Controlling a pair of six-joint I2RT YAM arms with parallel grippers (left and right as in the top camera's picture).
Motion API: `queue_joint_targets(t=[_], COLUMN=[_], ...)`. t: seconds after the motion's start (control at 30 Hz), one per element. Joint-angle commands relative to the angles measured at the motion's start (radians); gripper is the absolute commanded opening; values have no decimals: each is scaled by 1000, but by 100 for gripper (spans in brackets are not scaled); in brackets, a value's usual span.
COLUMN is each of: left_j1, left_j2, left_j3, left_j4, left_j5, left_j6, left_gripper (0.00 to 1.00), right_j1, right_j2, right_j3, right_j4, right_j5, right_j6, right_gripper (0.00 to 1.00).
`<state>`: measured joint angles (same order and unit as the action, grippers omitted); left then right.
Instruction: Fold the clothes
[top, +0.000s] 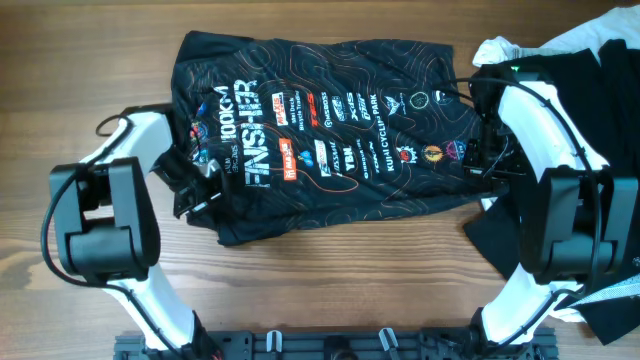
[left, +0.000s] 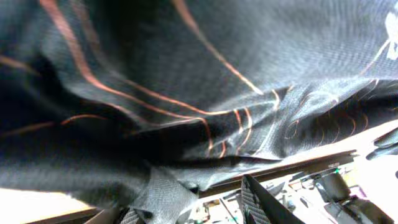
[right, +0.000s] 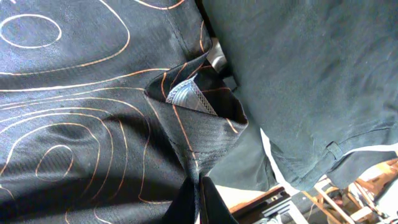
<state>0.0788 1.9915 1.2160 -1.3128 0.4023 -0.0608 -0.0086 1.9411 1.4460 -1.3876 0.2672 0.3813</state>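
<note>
**Q:** Where does the jersey lie?
**A:** The black jersey (top: 320, 120), marked with thin orange wavy lines and printed logos, lies spread across the wooden table (top: 330, 285), print side up.

**Q:** What does the left gripper do?
**A:** The left gripper (top: 205, 185) sits at the jersey's left edge, where the cloth is bunched. In the left wrist view its fingers (left: 255, 199) stand apart. Cloth drapes over them and dips into the gap, with nothing clamped.

**Q:** And the right gripper?
**A:** The right gripper (top: 478, 160) sits at the jersey's right edge. In the right wrist view its fingers are pressed together on a peaked fold of the jersey. Pale trim (right: 186, 94) shows inside that fold.

**Q:** What lies beside the jersey?
**A:** The other clothes (top: 515, 235), mostly black, lie just right of the jersey. One white piece (top: 500, 48) lies off its upper right corner. A dark garment (right: 311, 81) lies against the pinched fold.
</note>
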Motion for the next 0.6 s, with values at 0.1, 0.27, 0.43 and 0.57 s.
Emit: queue_joint_targets(t=[0.1,0.27,0.43,0.57], left_j1=[-88,-82,45,146], left_j2=[-15,-32,-323,-438], left_j3=[-40,-37,-37,-37], left_j4=[-30,-58,-35,156], left_j5=[-87,-86,-77,-56], left_j6=[-40,-31,-90,-187], left_gripper=[41,4,4,4], right_j1=[-6,-6,-6,-6], right_j2=[-4,-4,-33,-51], right_j3=[-4,-4,-4,-4], right_j4=[23,33,73,258], right_j5=[21,-32,-115,-296], right_j6=[-15,-37,-42,-162], right_gripper=[4,4,4,4])
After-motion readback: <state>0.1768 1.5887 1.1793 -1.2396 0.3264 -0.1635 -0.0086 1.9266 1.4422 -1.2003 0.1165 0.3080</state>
